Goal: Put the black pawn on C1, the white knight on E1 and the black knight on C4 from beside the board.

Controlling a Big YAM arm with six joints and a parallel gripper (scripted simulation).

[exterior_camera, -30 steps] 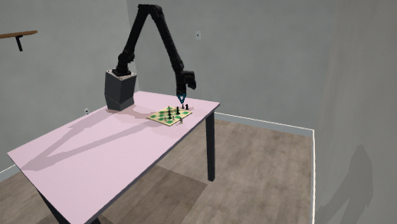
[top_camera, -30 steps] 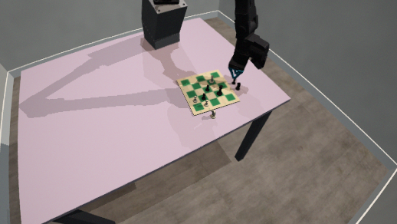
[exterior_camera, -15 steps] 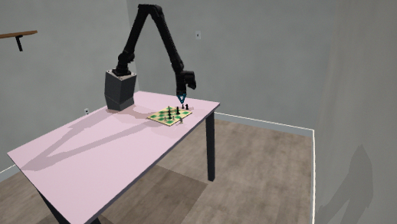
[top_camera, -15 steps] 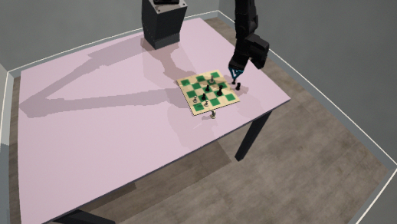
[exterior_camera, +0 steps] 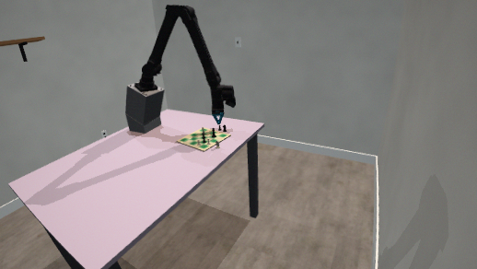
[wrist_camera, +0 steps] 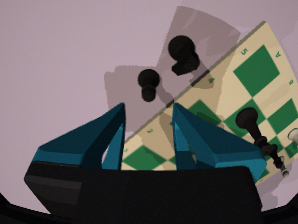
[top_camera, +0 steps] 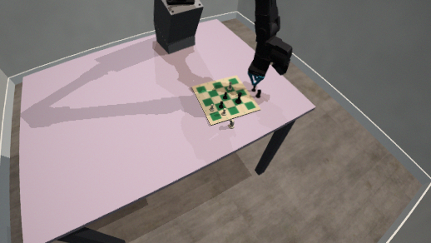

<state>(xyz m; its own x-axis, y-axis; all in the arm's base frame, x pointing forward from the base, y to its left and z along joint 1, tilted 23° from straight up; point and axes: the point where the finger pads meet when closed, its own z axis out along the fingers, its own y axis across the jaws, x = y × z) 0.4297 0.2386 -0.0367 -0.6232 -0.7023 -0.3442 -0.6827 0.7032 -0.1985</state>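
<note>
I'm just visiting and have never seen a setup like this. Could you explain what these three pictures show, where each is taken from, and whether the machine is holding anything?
It is one jointed black arm bolted to a dark pedestal on a pink table. One picture looks down from above, one from across the room, and the third comes from a camera on the arm's wrist, looking past its own gripper with two blue fingers. On the table lies a small green and cream chessboard with several pieces. Two black pieces stand just off its far edge, and a white piece off its near edge. The fingers hover partly open above the board's edge near the two black pieces, holding nothing.
</note>
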